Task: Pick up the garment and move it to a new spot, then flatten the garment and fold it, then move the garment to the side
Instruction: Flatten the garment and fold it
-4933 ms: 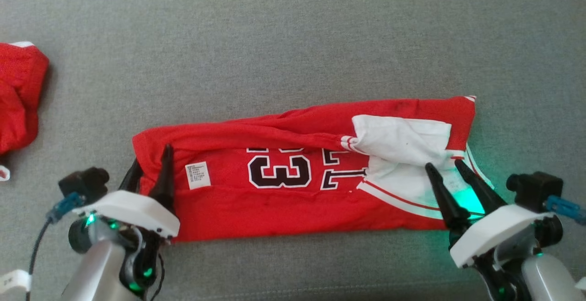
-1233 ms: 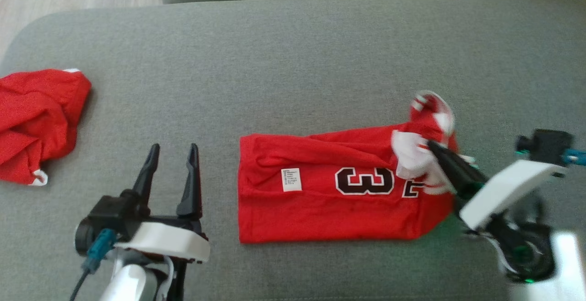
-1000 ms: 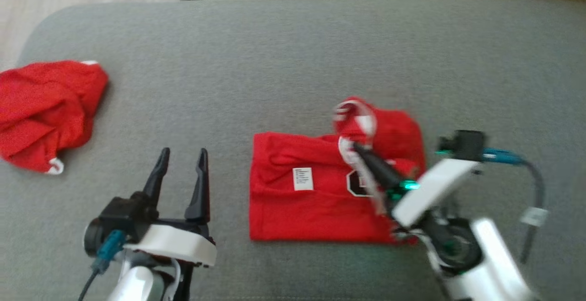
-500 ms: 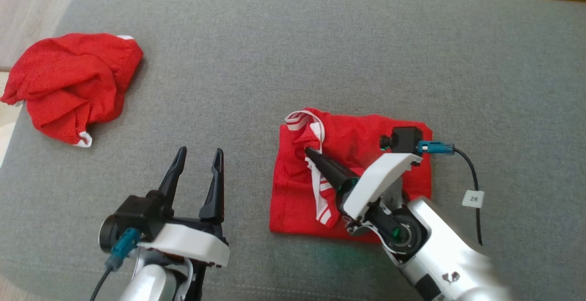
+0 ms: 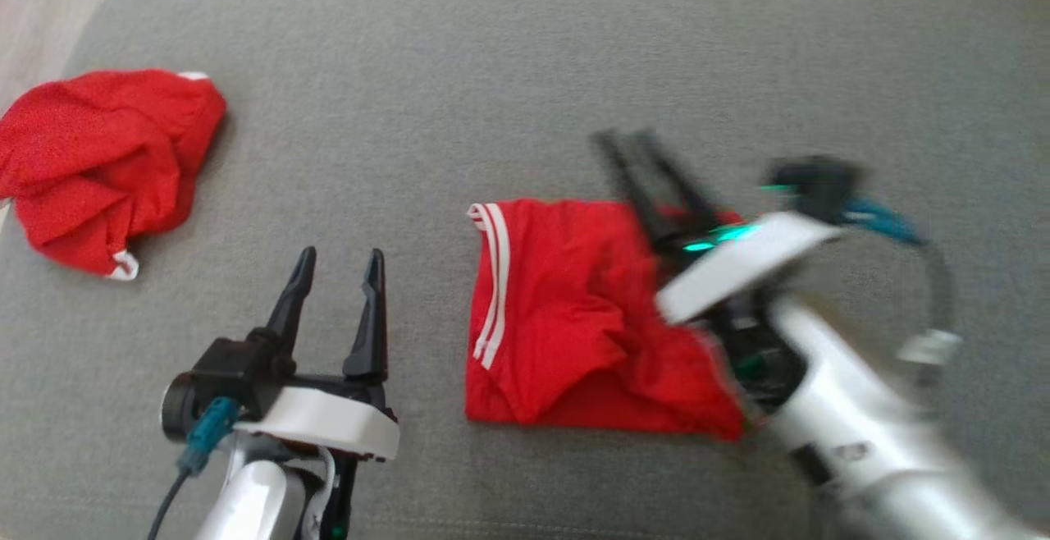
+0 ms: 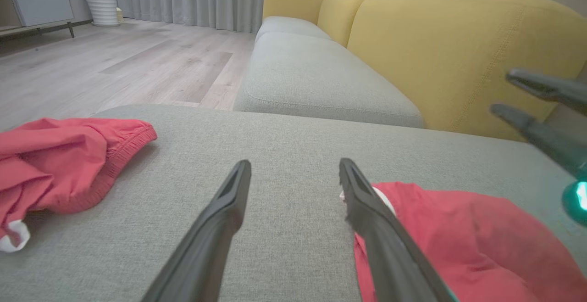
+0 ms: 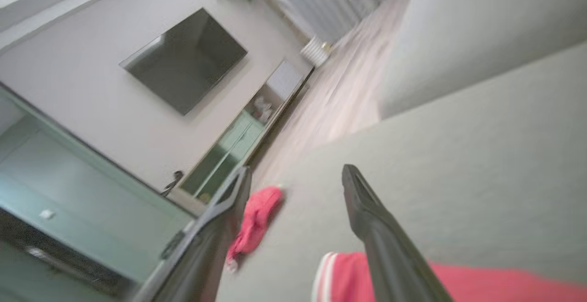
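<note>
Garment folded on the cushion: hazards before the side move

Garment (image 5: 574, 318) position: it lies as a compact red bundle on the grey sofa cushion (image 5: 492, 56), right of centre in the head view, with its white stripes (image 5: 492, 286) along the left edge. The top layer is rumpled, and a loose ridge runs toward the lower right corner. I judge the fold complete but not pressed flat.

Hand states: my right hand (image 5: 623, 138) stands over the far right part of the bundle, fingers spread wide with nothing between them. The arm is blurred, so I cannot tell its height above the cloth. My left hand (image 5: 341, 254) is also spread wide and empty, positioned apart from the garment, to its left.

Hazards I watch for:

1. Snagging. A right finger passing low over the loose ridge could hook it and pull the fold open.
2. Partial grasp. Pinching only the top layer for the side move would lift that layer alone and unroll the bundle. The grasp should take all layers at an edge.
3. Drag. Sliding the bundle across the textured cushion could let friction peel the bottom layer back.
4. Wrong target. A second red garment (image 5: 107, 162) lies crumpled near the left end of the cushion. Setting the bundle against it risks tangling the two.
</note>
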You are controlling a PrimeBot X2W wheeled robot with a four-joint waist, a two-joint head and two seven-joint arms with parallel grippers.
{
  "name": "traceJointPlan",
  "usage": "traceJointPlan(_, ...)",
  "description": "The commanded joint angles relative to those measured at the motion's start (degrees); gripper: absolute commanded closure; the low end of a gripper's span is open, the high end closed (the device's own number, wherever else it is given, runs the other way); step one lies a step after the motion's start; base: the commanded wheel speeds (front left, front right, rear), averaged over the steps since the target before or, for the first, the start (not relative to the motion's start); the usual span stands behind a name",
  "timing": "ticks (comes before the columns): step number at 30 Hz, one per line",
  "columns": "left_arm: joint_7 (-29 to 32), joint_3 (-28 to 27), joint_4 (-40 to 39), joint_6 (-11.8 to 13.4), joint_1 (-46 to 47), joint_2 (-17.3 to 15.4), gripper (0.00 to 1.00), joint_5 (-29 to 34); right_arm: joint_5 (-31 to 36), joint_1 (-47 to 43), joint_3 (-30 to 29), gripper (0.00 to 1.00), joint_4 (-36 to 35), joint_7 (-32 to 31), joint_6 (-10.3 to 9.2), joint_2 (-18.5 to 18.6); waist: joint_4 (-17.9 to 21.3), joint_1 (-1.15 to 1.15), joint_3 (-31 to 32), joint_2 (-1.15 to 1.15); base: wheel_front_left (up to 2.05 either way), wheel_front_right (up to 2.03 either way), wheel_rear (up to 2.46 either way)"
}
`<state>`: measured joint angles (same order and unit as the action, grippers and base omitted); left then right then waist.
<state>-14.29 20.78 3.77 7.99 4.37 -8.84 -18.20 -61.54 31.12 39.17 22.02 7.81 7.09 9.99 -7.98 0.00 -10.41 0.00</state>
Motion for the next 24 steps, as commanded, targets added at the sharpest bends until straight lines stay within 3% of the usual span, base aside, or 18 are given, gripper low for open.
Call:
traceJointPlan(1,-0.71,-2.79,-1.88,-0.10,2.06,-0.53,0.00,0.44,2.75,-0.56,-1.70,0.00,-1.45,2.63,0.40,1.63,0.91,0.00,0.50,0.00,0.00,0.00,0.00)
traceJointPlan(6,-0.71,-4.21,-2.13,0.21,1.15,-1.37,0.00,0.48,14.02,-6.20,-12.19,0.00,-1.00,5.94,0.40,7.69,3.34,0.00,1.44,0.00,0.00,0.00,0.00)
traceJointPlan(7,-0.71,-4.21,-2.13,0.21,1.15,-1.37,0.00,0.48,14.02,-6.20,-12.19,0.00,-1.00,5.94,0.40,7.69,3.34,0.00,1.44,0.00,0.00,0.00,0.00)
traceJointPlan(11,-0.71,-5.28,-2.37,0.46,0.14,-2.23,0.00,0.33,24.15,-12.23,-20.68,0.00,-3.47,5.94,0.40,9.43,5.08,0.00,2.21,0.00,0.00,0.00,0.00)
traceJointPlan(18,-0.55,-6.07,-2.74,1.00,-1.44,-3.61,0.00,0.31,37.34,-23.00,-30.03,0.00,-14.45,0.39,0.40,6.89,6.56,0.00,3.60,0.00,0.00,0.00,0.00)
traceJointPlan(24,0.21,-5.68,-3.40,1.41,-2.95,-4.38,0.00,0.58,42.08,-30.48,-34.10,0.00,-23.85,-4.74,0.40,3.49,6.57,0.00,4.46,0.00,0.00,0.00,0.00)
